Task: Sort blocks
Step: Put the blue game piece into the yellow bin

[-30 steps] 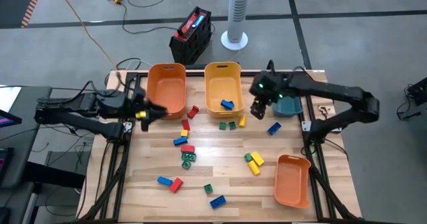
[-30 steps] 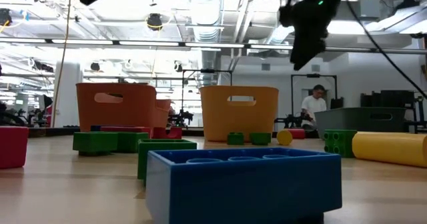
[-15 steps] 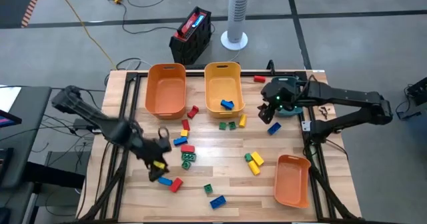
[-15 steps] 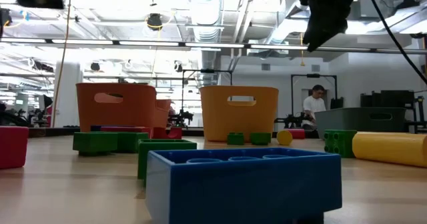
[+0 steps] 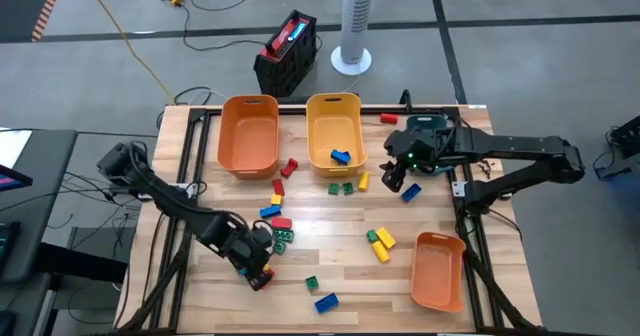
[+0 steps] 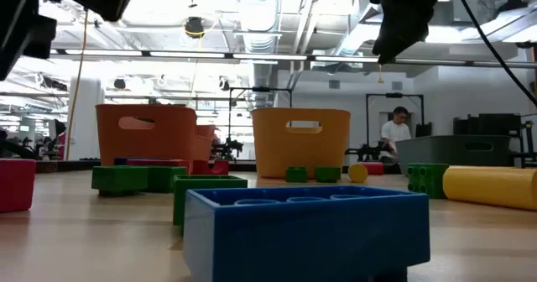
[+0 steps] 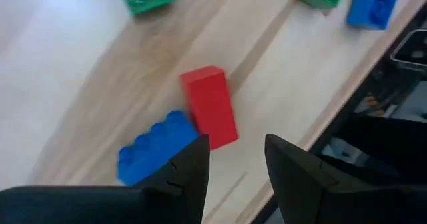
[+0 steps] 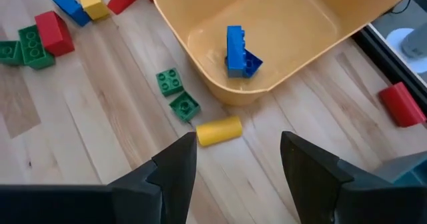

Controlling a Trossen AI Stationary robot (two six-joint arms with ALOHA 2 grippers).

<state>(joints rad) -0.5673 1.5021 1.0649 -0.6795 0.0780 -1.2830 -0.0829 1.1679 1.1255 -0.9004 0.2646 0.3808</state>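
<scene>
Left gripper (image 5: 262, 269) hovers open, empty, over the red block (image 7: 210, 105) touching a blue block (image 7: 155, 147), well below the yellow bin (image 5: 334, 128); right gripper (image 5: 395, 175), open, empty, beside that bin

About twenty blocks lie across the frame's middle: five red blocks (image 5: 281, 222), six blue blocks (image 5: 326, 301), six green blocks (image 5: 311, 283) and four yellow blocks (image 5: 385, 238). Two orange bins (image 5: 248, 108) show, and one yellow bin (image 5: 333, 102) at upper centre.
</scene>
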